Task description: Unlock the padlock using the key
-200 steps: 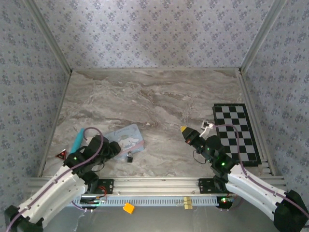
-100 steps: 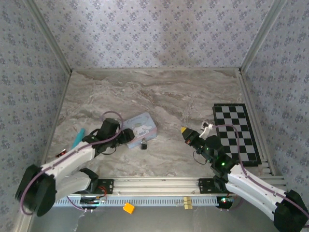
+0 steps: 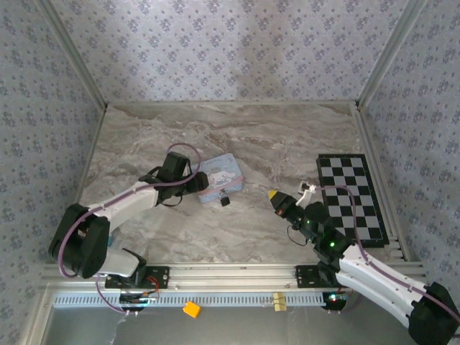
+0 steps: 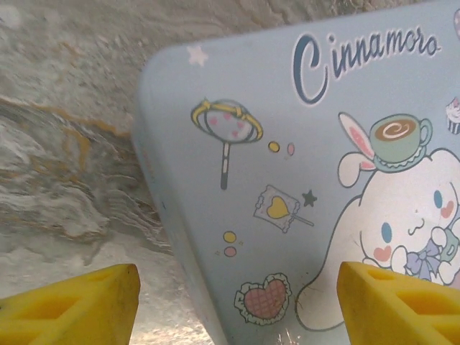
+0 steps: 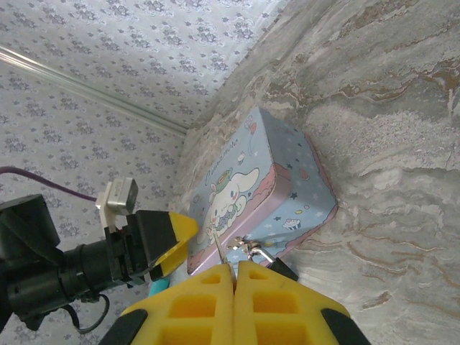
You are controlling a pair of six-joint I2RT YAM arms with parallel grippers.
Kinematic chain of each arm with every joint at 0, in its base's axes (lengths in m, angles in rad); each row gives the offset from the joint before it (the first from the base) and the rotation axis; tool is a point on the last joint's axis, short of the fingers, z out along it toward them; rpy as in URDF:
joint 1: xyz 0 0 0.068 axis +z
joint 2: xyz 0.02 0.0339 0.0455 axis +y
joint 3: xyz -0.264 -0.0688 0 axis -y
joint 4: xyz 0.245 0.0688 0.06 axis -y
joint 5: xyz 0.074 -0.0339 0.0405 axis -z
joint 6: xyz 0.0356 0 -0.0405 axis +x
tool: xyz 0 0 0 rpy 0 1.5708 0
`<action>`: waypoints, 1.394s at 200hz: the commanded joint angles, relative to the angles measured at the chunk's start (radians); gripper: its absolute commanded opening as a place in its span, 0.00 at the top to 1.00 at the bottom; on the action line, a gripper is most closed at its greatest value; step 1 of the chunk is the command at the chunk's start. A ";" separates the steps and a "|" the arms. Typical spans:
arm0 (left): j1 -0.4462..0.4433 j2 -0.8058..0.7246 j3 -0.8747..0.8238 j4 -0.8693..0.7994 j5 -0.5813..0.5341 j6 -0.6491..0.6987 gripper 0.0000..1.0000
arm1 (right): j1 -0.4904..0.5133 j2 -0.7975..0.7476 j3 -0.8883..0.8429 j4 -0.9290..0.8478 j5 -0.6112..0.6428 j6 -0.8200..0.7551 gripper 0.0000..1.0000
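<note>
The light-blue cartoon-printed case (image 3: 219, 178) lies left of the table's middle. The small black padlock (image 3: 225, 201) hangs at its near edge. My left gripper (image 3: 194, 183) is at the case's left end. In the left wrist view its yellow fingertips (image 4: 72, 309) stand wide, astride a corner of the case (image 4: 302, 180), one over the table and one over the lid. My right gripper (image 3: 274, 195) is apart to the right. It is shut on the key (image 5: 219, 250), whose thin blade sticks out toward the padlock (image 5: 283, 267) and the case (image 5: 251, 180).
A black-and-white chequered board (image 3: 352, 198) lies at the right edge of the table, beside the right arm. A small orange block (image 3: 191, 309) sits below the front rail. Patterned walls close in the table on three sides.
The left arm has reached out forward and to the right. The case and the padlock have moved with it from the near left toward the middle. The right arm has stayed still.
</note>
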 commanded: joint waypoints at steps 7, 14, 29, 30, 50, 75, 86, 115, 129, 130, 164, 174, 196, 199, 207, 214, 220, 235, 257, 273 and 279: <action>-0.078 -0.151 0.045 -0.178 -0.169 0.072 0.27 | 0.009 -0.032 0.012 -0.035 0.034 0.003 1.00; -0.103 -0.189 0.039 -0.202 -0.194 0.073 0.27 | 0.010 -0.037 0.008 -0.035 0.038 -0.001 1.00; -0.163 -0.265 0.005 -0.206 -0.209 0.071 0.27 | 0.013 -0.042 -0.007 -0.029 0.049 0.000 1.00; -0.166 -0.269 0.002 -0.204 -0.207 0.069 0.27 | 0.013 -0.042 -0.007 -0.028 0.049 0.000 1.00; -0.250 -0.318 -0.071 -0.097 -0.157 0.058 0.27 | 0.012 -0.038 -0.016 -0.019 0.060 0.001 1.00; -0.303 -0.269 -0.166 0.164 -0.064 0.031 0.27 | 0.014 -0.033 -0.005 -0.021 0.061 -0.006 1.00; -0.306 -0.232 -0.197 0.273 -0.035 0.000 0.28 | 0.015 -0.031 -0.002 -0.021 0.057 -0.010 1.00; -0.334 -0.124 -0.203 0.393 -0.013 -0.034 0.30 | 0.022 -0.043 -0.006 -0.024 0.051 -0.003 1.00; -0.342 -0.075 -0.194 0.425 0.019 -0.041 0.31 | 0.030 -0.051 -0.015 -0.024 0.058 0.000 1.00; -0.341 -0.072 -0.194 0.425 0.019 -0.042 0.31 | 0.030 -0.052 -0.015 -0.024 0.059 0.000 1.00; -0.344 -0.004 -0.199 0.446 -0.020 -0.069 0.32 | 0.035 -0.059 -0.024 -0.024 0.068 0.001 1.00; -0.344 0.011 -0.198 0.436 -0.054 -0.088 0.32 | 0.035 -0.060 -0.022 -0.024 0.070 0.000 1.00; -0.344 0.049 -0.214 0.473 -0.102 -0.126 0.30 | 0.035 -0.060 -0.017 -0.029 0.068 -0.003 1.00; -0.343 0.056 -0.215 0.482 -0.106 -0.131 0.30 | 0.035 -0.060 -0.016 -0.029 0.068 -0.005 1.00; -0.342 0.075 -0.217 0.499 -0.113 -0.141 0.31 | 0.035 -0.060 -0.016 -0.030 0.068 -0.006 1.00; -0.342 0.092 -0.217 0.513 -0.120 -0.149 0.32 | 0.035 -0.060 -0.016 -0.031 0.068 -0.007 1.00; -0.343 0.105 -0.217 0.527 -0.126 -0.158 0.33 | 0.035 -0.060 -0.018 -0.030 0.068 -0.005 1.00; -0.342 0.134 -0.221 0.557 -0.147 -0.174 0.36 | 0.037 -0.060 -0.018 -0.028 0.064 -0.003 1.00; -0.342 0.155 -0.227 0.589 -0.195 -0.189 0.39 | 0.038 -0.066 -0.023 -0.029 0.066 0.001 1.00; -0.342 0.173 -0.225 0.627 -0.211 -0.190 0.41 | 0.040 -0.069 -0.027 -0.027 0.070 0.003 1.00; -0.342 0.184 -0.223 0.641 -0.215 -0.190 0.42 | 0.041 -0.070 -0.028 -0.026 0.070 0.003 1.00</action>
